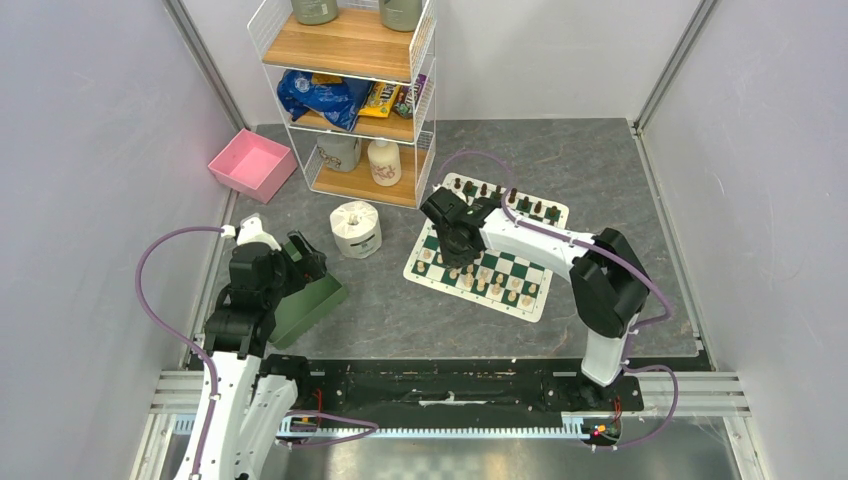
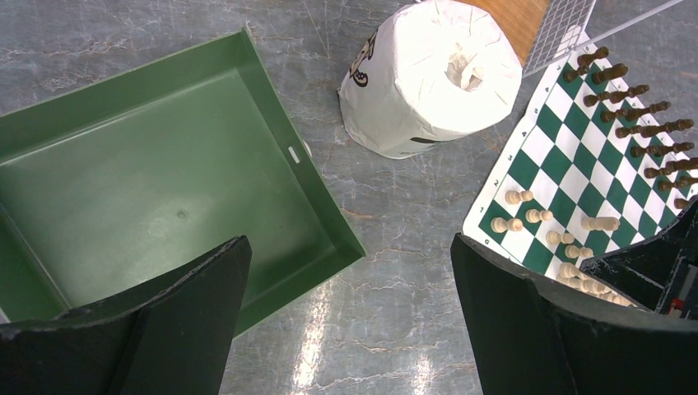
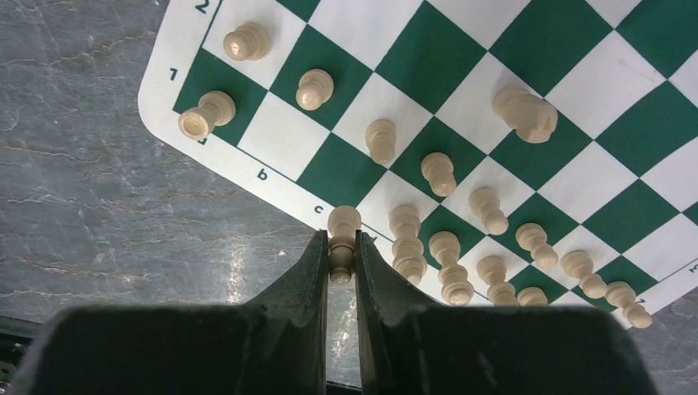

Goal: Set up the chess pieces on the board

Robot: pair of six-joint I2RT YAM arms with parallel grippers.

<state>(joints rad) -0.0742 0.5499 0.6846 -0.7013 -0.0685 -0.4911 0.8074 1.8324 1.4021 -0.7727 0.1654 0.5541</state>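
Nearest the arm bases, the left gripper (image 2: 346, 329) hangs with its fingers spread wide and nothing between them, over the green bin (image 2: 165, 189), well away from the play. The work belongs to the right arm. The right gripper (image 3: 342, 255) has its fingers pressed close on a single cream piece (image 3: 344, 222), pinching it by the body so that the base shows beyond the fingertips. The piece's long axis seems to run in line with the fingers, though the angle makes that hard to confirm. It sits over the white border at the near edge of the board (image 3: 428, 58), by the letter c, so the board and its open squares lie straight ahead of the fingertips. The back-rank squares beside the corner piece look unoccupied, so my guess is the coming move is a short carry forward and a set-down there. Beyond, the other cream pieces (image 3: 438, 173) crowd the near rows, close enough that the fingers could clip one when they part. The dark pieces (image 1: 510, 200) line the far edge.
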